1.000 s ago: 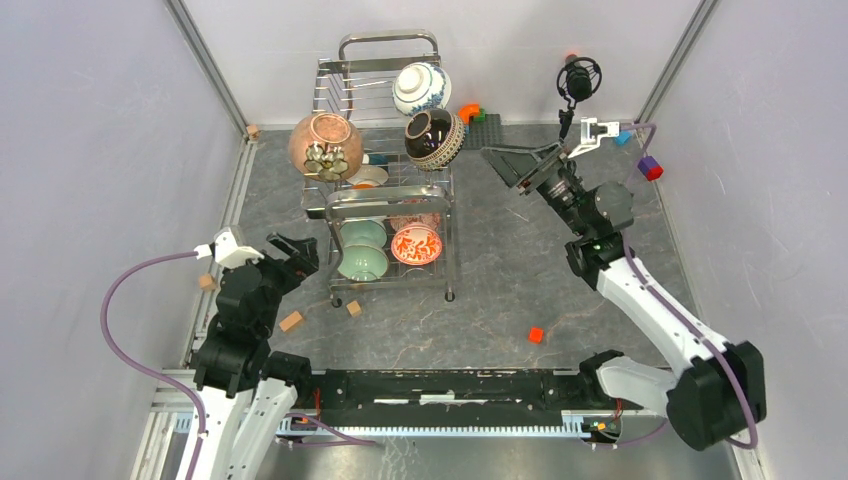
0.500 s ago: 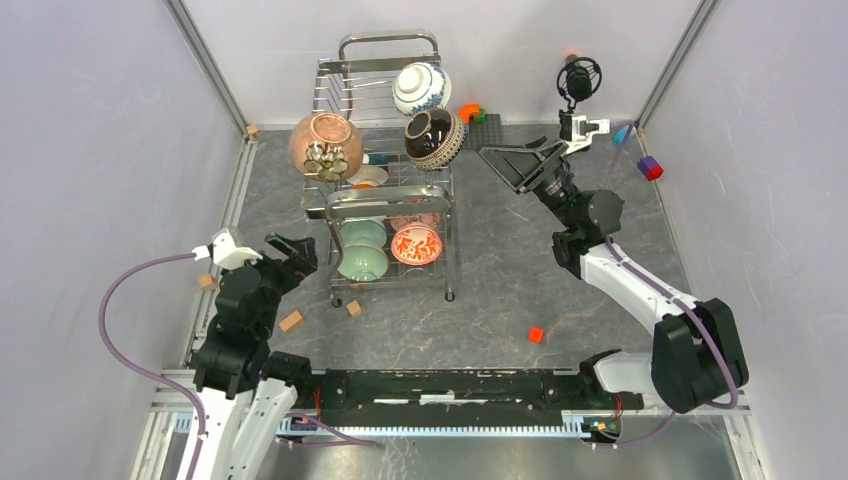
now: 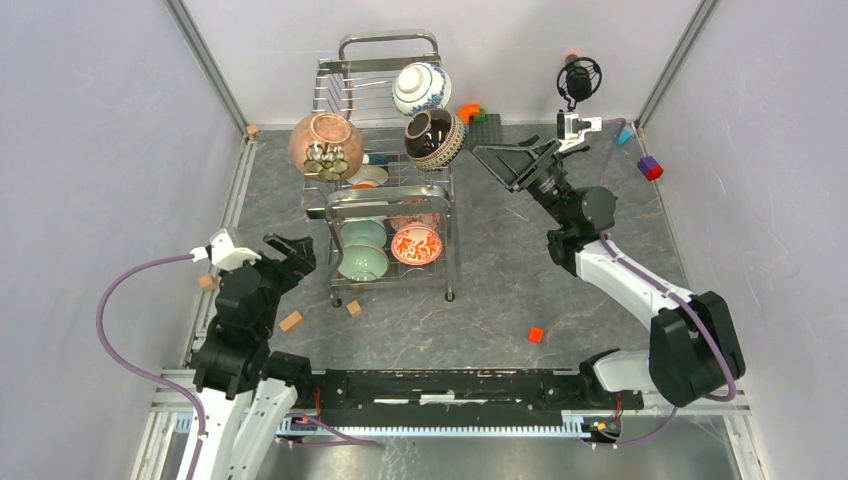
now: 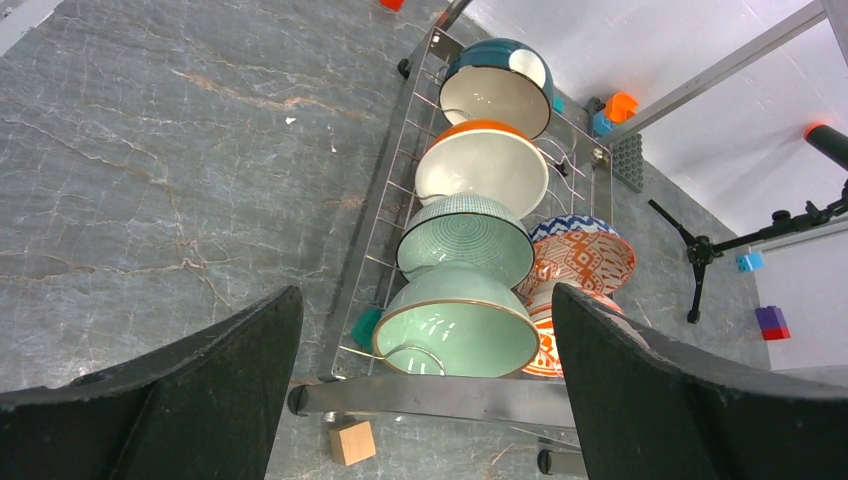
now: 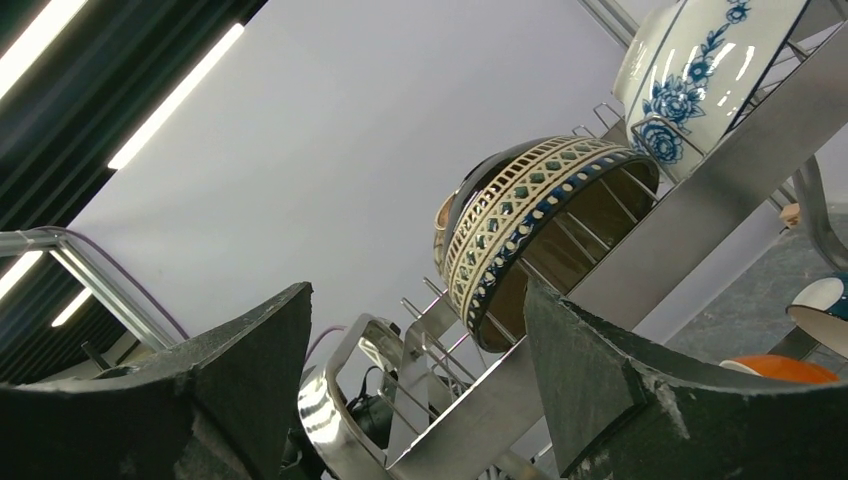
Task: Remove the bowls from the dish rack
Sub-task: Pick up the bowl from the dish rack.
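The steel dish rack (image 3: 432, 196) stands at the table's middle back. On its top tier sit a brown bowl (image 3: 325, 146), a blue-and-white bowl (image 3: 421, 88) and a dark patterned bowl (image 3: 434, 138). The lower tier holds pale green bowls (image 3: 362, 262) and a red-and-white bowl (image 3: 417, 244). My left gripper (image 3: 297, 252) is open just left of the lower tier, facing the front pale green bowl (image 4: 455, 325). Right of the top tier, my right gripper (image 3: 497, 165) is open and apart from the patterned bowl (image 5: 540, 215). Both grippers are empty.
Wooden blocks (image 3: 291, 321) lie by the rack's front feet and a red block (image 3: 535, 335) lies on the table's right half. A black microphone tripod (image 3: 578, 78) and coloured blocks (image 3: 650, 168) stand at the back right. Walls enclose the table on three sides.
The right arm has moved a little left toward the rack's top tier and its wrist has turned. The left arm and the bowls have not moved.
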Tool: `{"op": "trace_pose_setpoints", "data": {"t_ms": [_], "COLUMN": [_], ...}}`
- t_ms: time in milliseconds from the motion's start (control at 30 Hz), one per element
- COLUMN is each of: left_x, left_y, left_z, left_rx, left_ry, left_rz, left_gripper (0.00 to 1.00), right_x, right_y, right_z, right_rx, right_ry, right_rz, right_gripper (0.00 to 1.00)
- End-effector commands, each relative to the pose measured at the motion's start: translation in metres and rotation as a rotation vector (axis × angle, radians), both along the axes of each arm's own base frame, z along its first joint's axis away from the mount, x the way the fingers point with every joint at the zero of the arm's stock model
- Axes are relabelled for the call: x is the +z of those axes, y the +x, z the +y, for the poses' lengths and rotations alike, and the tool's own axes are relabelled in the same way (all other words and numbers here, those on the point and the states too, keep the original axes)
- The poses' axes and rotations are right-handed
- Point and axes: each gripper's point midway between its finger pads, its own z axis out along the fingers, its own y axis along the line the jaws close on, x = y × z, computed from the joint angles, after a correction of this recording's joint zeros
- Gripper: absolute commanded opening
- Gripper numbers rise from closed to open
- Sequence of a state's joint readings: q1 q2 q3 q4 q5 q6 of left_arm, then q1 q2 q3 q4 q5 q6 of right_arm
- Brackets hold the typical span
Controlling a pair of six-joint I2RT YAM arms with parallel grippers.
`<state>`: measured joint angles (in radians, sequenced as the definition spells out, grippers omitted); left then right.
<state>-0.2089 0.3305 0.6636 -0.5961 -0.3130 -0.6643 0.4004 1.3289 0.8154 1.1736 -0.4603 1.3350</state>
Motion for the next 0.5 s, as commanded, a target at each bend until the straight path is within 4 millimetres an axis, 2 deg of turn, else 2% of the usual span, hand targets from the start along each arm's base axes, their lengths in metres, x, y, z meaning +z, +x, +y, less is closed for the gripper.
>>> {"op": "trace_pose_setpoints", "data": {"t_ms": [0,200,467], "left_x": [0.004,0.004,0.004], "left_y": [0.000,0.000,0.000], "left_z": [0.004,0.005,0.004], "left_rx": [0.025,0.030,0.026], "left_ry": [-0.004,-0.002,-0.008], "left_rz": [-0.025,-0.025,-0.027], "left_gripper": [1.00,1.00,1.00], "right_x": [0.019,0.002,0.004], "right_y": [0.002,0.011,0.005], "right_z": [-0.001,0.003,0.011], "right_rx": [-0.018,-0.032,0.035], "right_ry": [0.040,0.017,0.044], "right_rz": [-0.057,-0.009,-0.028], "right_gripper": [0.83,0.83,0.81]}}
